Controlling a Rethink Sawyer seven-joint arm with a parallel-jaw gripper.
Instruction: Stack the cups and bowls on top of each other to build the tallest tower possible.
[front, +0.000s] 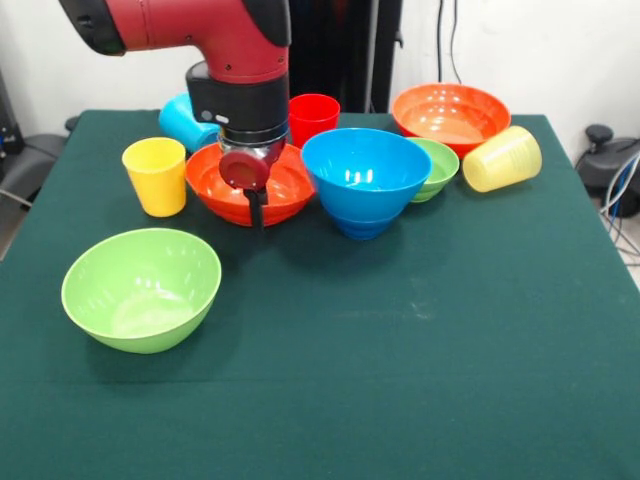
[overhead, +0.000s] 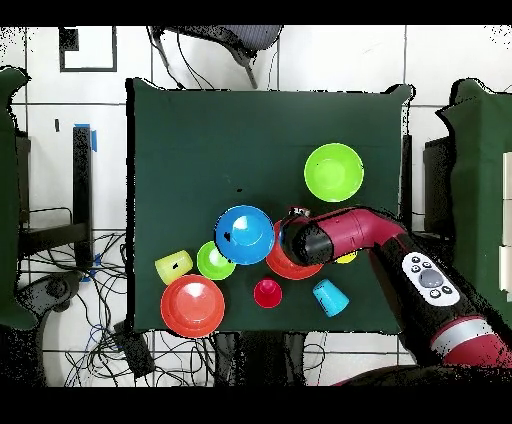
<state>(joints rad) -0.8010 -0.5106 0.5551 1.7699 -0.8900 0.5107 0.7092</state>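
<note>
My gripper (front: 255, 207) hangs low over an orange-red bowl (front: 235, 190) at the back left, its tip at the bowl's front rim. To its right a big blue bowl (front: 365, 175) stands on a narrower blue bowl. Beyond that sit a small green bowl (front: 440, 165) and a second orange-red bowl (front: 450, 112). A big green bowl (front: 142, 288) stands alone at the front left. The yellow cup (front: 155, 175) and red cup (front: 313, 118) are upright. The light blue cup (front: 183, 122) and pale yellow cup (front: 502, 158) lie on their sides. No other tower shows.
The dark green table (front: 400, 350) carries everything. In the overhead view my arm (overhead: 350, 232) covers part of the orange-red bowl (overhead: 283, 265) and most of the yellow cup. Cables and chair bases lie on the floor around the table.
</note>
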